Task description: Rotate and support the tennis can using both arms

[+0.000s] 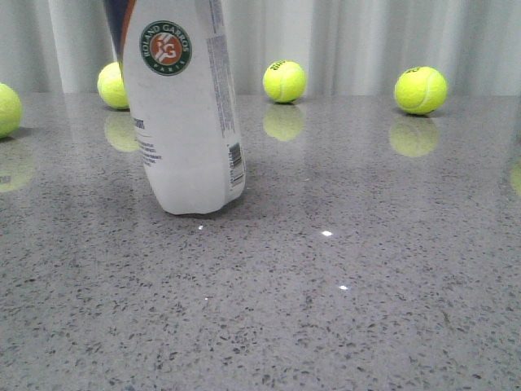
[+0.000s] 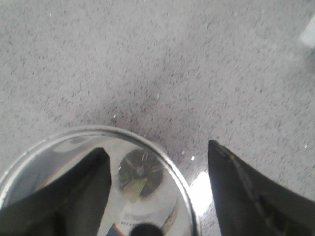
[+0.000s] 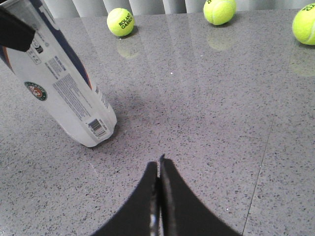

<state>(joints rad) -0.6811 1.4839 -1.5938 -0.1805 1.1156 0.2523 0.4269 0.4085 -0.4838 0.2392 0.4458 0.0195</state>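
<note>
The tennis can (image 1: 183, 122) stands tilted on its base on the grey table, its top cut off by the frame's edge and its Roland Garros emblem facing the camera. In the left wrist view I look down into its open metal rim (image 2: 165, 155). My left gripper (image 2: 156, 146) is open and straddles the rim: one finger (image 2: 74, 191) is inside the can, the other (image 2: 241, 191) is outside, clear of the rim. The right wrist view shows the leaning can (image 3: 59, 83) with a black finger (image 3: 15, 32) at its top. My right gripper (image 3: 159, 160) is shut and empty, well above the table beside the can.
Yellow-green tennis balls lie along the back by the curtain: one behind the can (image 1: 114, 85), one at centre (image 1: 285, 81), one at right (image 1: 421, 90), one at the far left edge (image 1: 6, 108). The speckled grey table (image 1: 326, 309) spreads in front.
</note>
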